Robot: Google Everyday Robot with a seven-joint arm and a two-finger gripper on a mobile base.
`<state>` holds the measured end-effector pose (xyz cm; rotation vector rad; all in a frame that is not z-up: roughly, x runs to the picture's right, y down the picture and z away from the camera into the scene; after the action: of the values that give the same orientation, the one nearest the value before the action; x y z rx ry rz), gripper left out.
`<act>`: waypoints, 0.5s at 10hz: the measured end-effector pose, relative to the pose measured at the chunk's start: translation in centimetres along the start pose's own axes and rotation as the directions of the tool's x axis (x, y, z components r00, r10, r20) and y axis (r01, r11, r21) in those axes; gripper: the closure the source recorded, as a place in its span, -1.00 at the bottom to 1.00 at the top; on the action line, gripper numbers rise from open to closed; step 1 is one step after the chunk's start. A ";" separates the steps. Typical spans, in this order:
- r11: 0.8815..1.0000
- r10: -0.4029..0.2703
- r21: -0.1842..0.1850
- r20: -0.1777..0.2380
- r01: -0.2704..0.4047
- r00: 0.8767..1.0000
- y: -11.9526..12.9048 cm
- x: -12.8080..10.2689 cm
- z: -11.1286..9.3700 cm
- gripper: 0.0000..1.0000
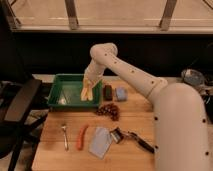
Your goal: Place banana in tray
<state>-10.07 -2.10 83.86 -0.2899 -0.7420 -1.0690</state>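
Note:
My gripper [89,82] hangs at the end of the white arm, over the right part of the green tray [60,89]. It is shut on the yellow banana [86,93], which dangles from it down into the tray near its right wall. I cannot tell whether the banana's tip touches the tray floor.
On the wooden table: a dark block [107,92] and a blue-grey block [120,93] right of the tray, dark grapes [109,110], a fork [65,136], an orange carrot [81,136], a blue cloth [100,141], a black-handled tool [134,139]. A black chair [17,112] stands at left.

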 end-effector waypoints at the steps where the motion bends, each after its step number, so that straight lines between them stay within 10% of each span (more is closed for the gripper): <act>1: 1.000 -0.009 0.009 0.006 0.009 1.000 -0.7 0.6 1.4 0.93; 5: 0.996 -0.091 0.013 -0.048 0.092 0.995 0.0 1.7 3.8 0.15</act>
<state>-11.16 -1.14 87.74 -0.2185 -0.7256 -1.1527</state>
